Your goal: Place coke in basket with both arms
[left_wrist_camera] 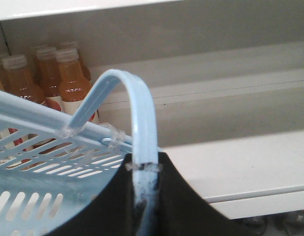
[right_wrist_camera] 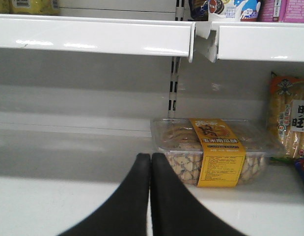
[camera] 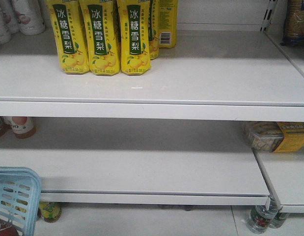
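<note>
The light blue basket point(camera: 16, 194) shows at the bottom left of the front view, in front of the lower shelf's left end. A dark red patch with a bit of white point(camera: 1, 228) sits at its lower corner; I cannot tell if it is the coke. In the left wrist view my left gripper point(left_wrist_camera: 145, 169) is shut on the basket's loop handle point(left_wrist_camera: 142, 113), with the slotted basket wall point(left_wrist_camera: 53, 167) hanging to its left. My right gripper point(right_wrist_camera: 151, 156) is shut and empty, over a white shelf. Neither arm shows in the front view.
Yellow pear-drink bottles point(camera: 100, 34) stand on the upper shelf. A clear snack box with a yellow label point(right_wrist_camera: 210, 150) lies just right of my right gripper, also in the front view point(camera: 274, 136). Orange-brown drink bottles point(left_wrist_camera: 68, 78) stand behind the basket. Bottles point(camera: 260, 219) stand under the lower shelf.
</note>
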Robot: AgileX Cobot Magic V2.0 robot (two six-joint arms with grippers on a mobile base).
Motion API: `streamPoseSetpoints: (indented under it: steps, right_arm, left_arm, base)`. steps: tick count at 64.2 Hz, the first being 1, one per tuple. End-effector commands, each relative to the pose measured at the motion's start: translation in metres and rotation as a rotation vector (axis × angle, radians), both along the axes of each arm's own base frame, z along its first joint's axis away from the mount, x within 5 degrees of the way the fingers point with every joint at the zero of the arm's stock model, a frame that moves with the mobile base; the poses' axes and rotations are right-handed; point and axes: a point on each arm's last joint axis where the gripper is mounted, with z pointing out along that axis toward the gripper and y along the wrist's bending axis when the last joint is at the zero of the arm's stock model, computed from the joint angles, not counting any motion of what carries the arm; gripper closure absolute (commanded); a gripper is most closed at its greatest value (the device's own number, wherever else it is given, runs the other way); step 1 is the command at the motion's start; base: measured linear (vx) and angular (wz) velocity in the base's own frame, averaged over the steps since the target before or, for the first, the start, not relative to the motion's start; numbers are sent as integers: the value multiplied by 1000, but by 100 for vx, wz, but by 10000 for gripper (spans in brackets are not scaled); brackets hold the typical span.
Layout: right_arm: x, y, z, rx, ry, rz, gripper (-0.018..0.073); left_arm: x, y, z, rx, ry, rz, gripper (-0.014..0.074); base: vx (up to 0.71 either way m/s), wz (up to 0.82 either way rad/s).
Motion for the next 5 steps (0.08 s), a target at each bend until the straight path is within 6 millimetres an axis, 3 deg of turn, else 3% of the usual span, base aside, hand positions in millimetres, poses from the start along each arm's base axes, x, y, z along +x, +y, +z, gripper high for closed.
streamPoseSetpoints:
  steps: [1, 5]
  right_arm:
    - [-1, 0, 4, -1, -79, -2, 568]
    - [-1, 0, 4, -1, -79, -2, 568]
  left_arm:
    - [-1, 1, 18, 28, -191, 15, 602]
    - [-1, 1, 18, 28, -191, 15, 602]
  base:
    - [0, 0]
    - [0, 0]
